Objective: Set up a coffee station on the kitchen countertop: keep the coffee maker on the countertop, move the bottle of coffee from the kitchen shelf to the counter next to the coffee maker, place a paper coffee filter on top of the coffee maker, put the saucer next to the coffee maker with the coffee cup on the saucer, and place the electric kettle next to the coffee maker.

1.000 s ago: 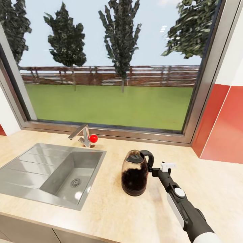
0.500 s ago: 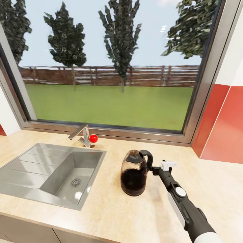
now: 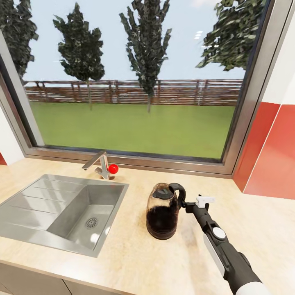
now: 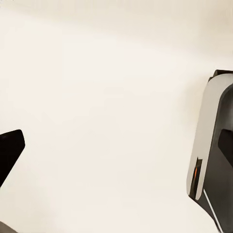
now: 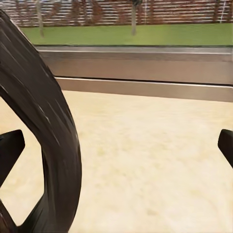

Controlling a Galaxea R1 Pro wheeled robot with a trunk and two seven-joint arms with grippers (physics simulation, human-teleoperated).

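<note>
Sunlit lawn and dark trees fill the window [image 3: 135,82] above the kitchen countertop [image 3: 135,262], where the electric kettle [image 3: 163,213] stands upright on the tan worktop, just beside the steel sink [image 3: 61,211] on the same side as the tap [image 3: 100,164]. Its black loop handle [image 3: 179,192] faces the right gripper [image 3: 189,205], which reaches in level with the handle's lower half. In the right wrist view the handle [image 5: 48,136] curves between the two dark fingertips [image 5: 9,148], which stand wide apart, not yet closed on it. The left gripper [image 4: 97,160] is also spread, over a plain pale surface. The coffee maker is nowhere beside the kettle, so the step in hand looks like taking hold for a carry. To do it well, the arm should likely push in until the handle sits deep between the pads, close firmly, then lift straight up before any sideways travel, keeping the kettle level so its dark contents stay put and its base clears the sink's rim.
</note>
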